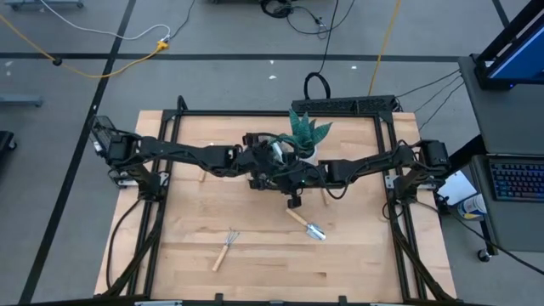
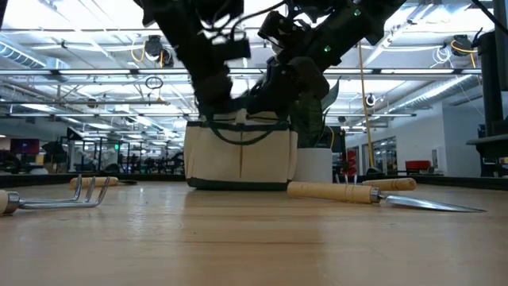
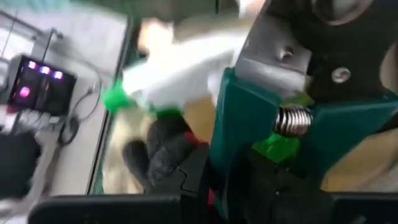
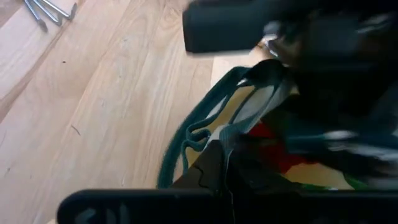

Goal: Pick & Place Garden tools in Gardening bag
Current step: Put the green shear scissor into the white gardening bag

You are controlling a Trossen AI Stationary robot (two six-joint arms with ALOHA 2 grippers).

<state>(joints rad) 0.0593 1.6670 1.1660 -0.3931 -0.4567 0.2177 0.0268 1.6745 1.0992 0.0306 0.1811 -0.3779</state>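
The tan gardening bag (image 2: 240, 155) with dark green trim stands mid-table, mostly hidden under both arms in the high view. My left gripper (image 1: 265, 163) is over the bag's mouth, holding teal-handled pruning shears (image 3: 261, 118). Below them, inside the bag, lie a grey-and-red glove (image 3: 163, 149) and a green-and-white spray bottle (image 3: 155, 87). My right gripper (image 1: 293, 180) is shut at the bag's rim (image 4: 233, 134). A trowel (image 1: 308, 226) and a hand fork (image 1: 225, 247) lie flat on the table nearer the front edge. My left gripper holds the pruning shears between its two fingers at the handles, just behind the spring (image 3: 292, 119). It slants down over the bag and the shears are lifted clear of the table. The fingers hide the exact place of contact. My right gripper pinches the bag's rim fabric (image 4: 229, 144) beside the green loop handle (image 4: 186, 134), coming at a slant from above on the table's right. The bag stands upright on the table.
A teal spiky plant in a white pot (image 1: 306, 134) stands just behind the bag. Two more wooden handles (image 2: 95, 181) (image 2: 390, 184) lie beside the bag. The black frame rails (image 1: 391, 170) run along both sides of the table.
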